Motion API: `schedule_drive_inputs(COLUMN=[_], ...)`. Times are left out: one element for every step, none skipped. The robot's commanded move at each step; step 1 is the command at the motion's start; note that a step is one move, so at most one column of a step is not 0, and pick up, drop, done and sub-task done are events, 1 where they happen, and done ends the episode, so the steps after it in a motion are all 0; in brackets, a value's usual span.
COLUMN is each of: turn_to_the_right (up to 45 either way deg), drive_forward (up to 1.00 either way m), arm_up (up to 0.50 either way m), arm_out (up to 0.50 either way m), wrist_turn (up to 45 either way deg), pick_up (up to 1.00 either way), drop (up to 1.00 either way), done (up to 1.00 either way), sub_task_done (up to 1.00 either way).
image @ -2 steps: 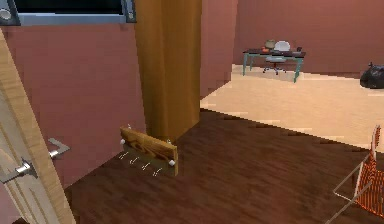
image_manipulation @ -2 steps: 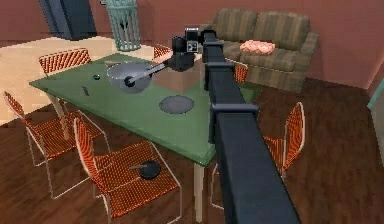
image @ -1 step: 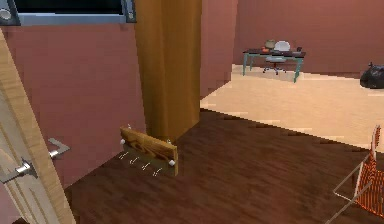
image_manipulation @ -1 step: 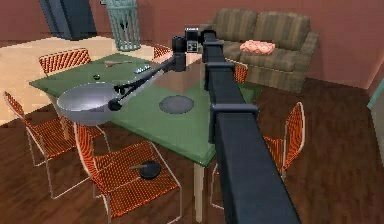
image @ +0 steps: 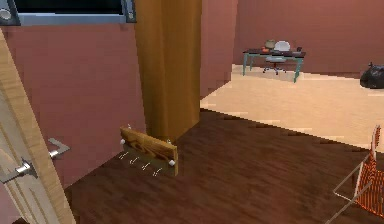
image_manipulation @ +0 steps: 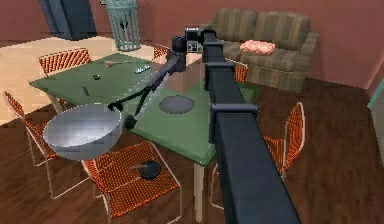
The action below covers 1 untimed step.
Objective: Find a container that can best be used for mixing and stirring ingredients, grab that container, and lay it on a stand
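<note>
Tool (image_manipulation: 122, 108) at bowl (image_manipulation: 80, 132) rim: large, silvery, round, deep.

We find no text, label, brand, number or sign that we can read on anything here. The two small white squares (image_manipulation: 193, 44) at the far end of the arm (image_manipulation: 240, 140) carry black marks, but we cannot make them out as letters or digits.
</note>
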Motion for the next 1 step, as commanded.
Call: schedule_drive_inputs(turn_to_the_right=[0.0], drive_forward=[0.0], arm_up=[0.0], arm_out=[-0.48], wrist_turn=[0.0], pick_up=[0.0], drop=[0.0], done=[0.0], sub_task_done=[0.0])
